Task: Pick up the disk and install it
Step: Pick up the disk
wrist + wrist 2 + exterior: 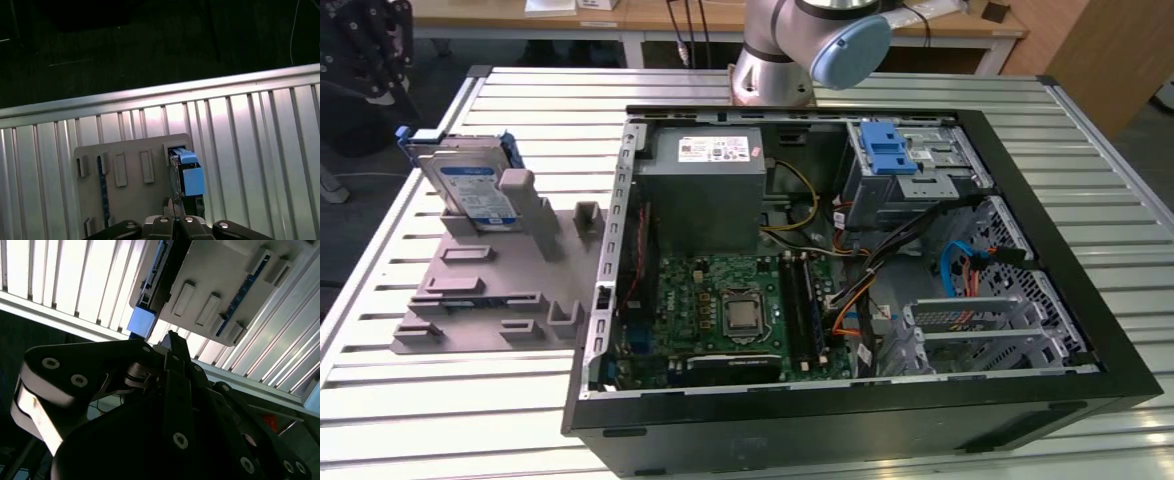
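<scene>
Scene: an open desktop computer case [1110,335] lies on a slatted metal table [520,100], with a grey plastic holder [480,290] beside it on the exterior view's left.
Disk: the disk [467,185] stands on edge in the holder's far end, its white-and-blue label facing the camera and its blue bracket around it. It is well apart from the case.
Disk, wrist views: the first wrist view looks down on the disk's [189,170] blue-capped edge, and the second wrist view shows the disk [141,322] edge-on at the holder's [225,285] rim.
Gripper: in both wrist views the gripper [171,204] [172,337] hangs above the holder [132,200], near the disk. Its fingertips are drawn together and grip nothing.
Arm: the robot arm [787,50] rises from its base at the table's far edge, behind the case.
Case interior: a grey power supply [707,190] sits in the far corner, a green motherboard [720,310] lies below it, and a metal drive cage [901,165] with a blue latch stands toward the exterior view's right.
</scene>
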`<action>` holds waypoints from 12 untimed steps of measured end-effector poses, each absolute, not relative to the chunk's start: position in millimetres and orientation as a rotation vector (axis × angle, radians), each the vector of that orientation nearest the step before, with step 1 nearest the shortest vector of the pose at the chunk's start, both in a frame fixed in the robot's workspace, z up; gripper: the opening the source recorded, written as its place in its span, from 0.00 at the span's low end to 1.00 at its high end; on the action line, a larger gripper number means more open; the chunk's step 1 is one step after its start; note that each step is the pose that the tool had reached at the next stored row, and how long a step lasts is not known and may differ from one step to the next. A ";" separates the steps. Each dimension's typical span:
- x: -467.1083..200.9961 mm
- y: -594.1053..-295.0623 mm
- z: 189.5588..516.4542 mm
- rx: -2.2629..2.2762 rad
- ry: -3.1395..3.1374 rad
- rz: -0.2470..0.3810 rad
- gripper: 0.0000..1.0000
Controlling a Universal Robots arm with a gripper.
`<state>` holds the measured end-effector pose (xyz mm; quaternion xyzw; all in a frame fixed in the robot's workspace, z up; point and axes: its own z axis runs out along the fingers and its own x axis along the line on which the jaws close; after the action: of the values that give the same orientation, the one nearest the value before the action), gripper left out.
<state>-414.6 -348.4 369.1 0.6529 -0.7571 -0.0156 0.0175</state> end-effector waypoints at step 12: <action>-414.6 -348.4 369.1 2.142 -2.248 -0.046 0.11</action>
<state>-414.6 -348.4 369.1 0.6897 -0.7238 -0.0148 0.0182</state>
